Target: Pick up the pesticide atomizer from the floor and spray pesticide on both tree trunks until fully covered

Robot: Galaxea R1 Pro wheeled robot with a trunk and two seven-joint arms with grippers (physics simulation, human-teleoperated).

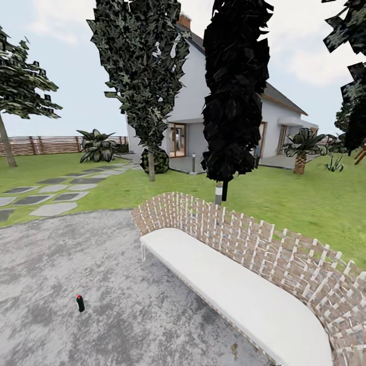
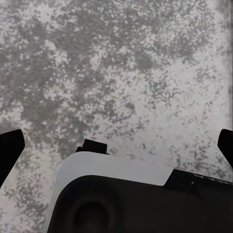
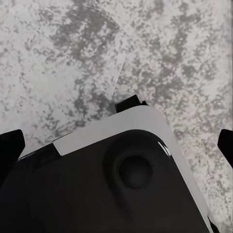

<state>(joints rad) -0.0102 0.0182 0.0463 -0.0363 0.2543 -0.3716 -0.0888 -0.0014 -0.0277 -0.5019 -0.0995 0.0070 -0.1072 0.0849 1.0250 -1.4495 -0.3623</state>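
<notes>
Above grey paving, each claw, left and right, hangs spread wide, empty.

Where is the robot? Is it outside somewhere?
Yes, it looks like a house's garden. There is a green lawn with a wooden fence behind it, a white house, and a woven bench standing on grey paving.
</notes>
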